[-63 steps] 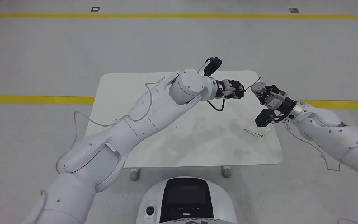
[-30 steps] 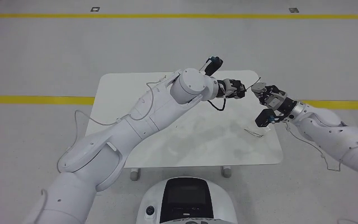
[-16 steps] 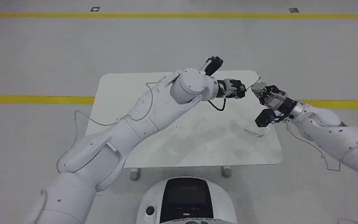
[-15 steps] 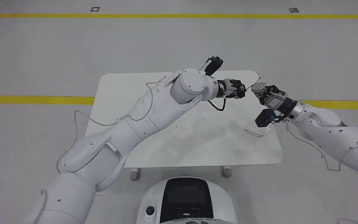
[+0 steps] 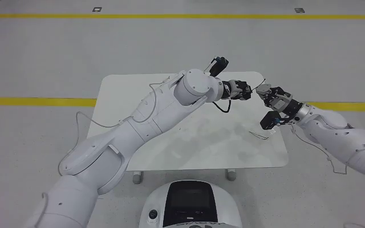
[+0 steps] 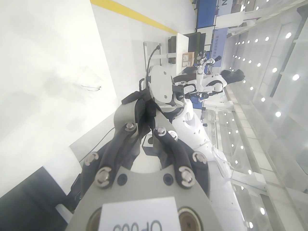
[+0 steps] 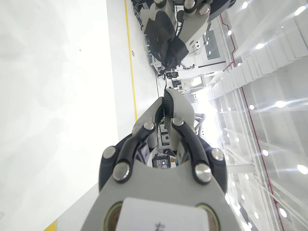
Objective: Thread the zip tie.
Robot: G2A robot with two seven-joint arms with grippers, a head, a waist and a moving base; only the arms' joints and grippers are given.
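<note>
Right end effector [image 7: 166,98]: clenched on zip tie [image 7: 165,80], held in the air, upper right of top view.
Left end effector [image 6: 143,108]: clenched on the same tie's other end, tips facing.
Spare tie [image 5: 259,135]: flat on counter [image 5: 142,114], lower right.

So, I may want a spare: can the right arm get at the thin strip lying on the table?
Probably yes for reach: the strip lies bare on the table near the right gripper, nothing between. But that gripper looks shut on a zip tie.
</note>
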